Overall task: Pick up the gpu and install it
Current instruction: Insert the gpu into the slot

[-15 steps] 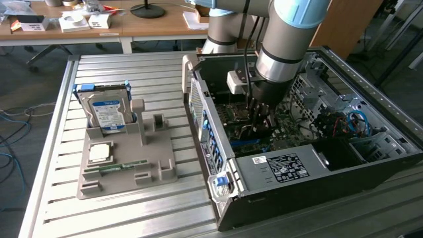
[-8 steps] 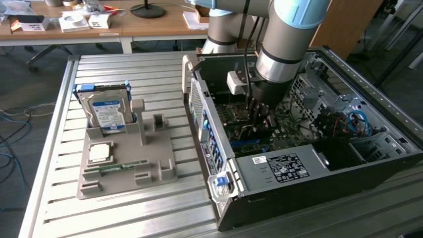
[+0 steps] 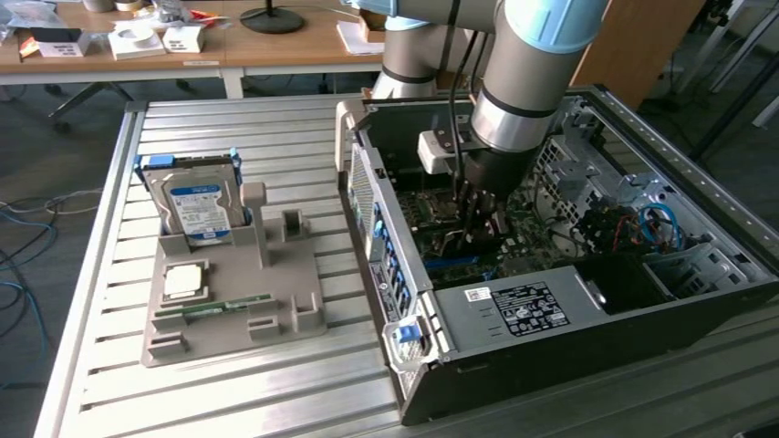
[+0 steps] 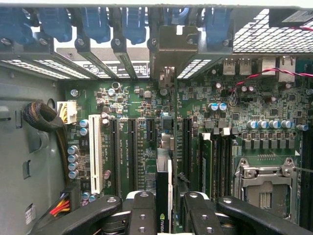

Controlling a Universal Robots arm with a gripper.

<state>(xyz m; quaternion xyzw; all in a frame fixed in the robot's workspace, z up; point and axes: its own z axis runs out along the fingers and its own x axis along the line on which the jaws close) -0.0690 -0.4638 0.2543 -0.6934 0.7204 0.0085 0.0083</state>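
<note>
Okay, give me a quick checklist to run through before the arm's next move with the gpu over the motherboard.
1. gpu clamped edge-on between the hand's fingers: ok.
2. Hand inside the open computer case, above the motherboard: ok.
3. Card running parallel to the black expansion slots: ok.
4. Card seated in a slot: not ok, it hangs above the board.
5. Card's bracket lined up with the rear slot opening: cannot tell.
6. Hard drive standing in the grey holder on the table, apart from the case: ok.
</note>
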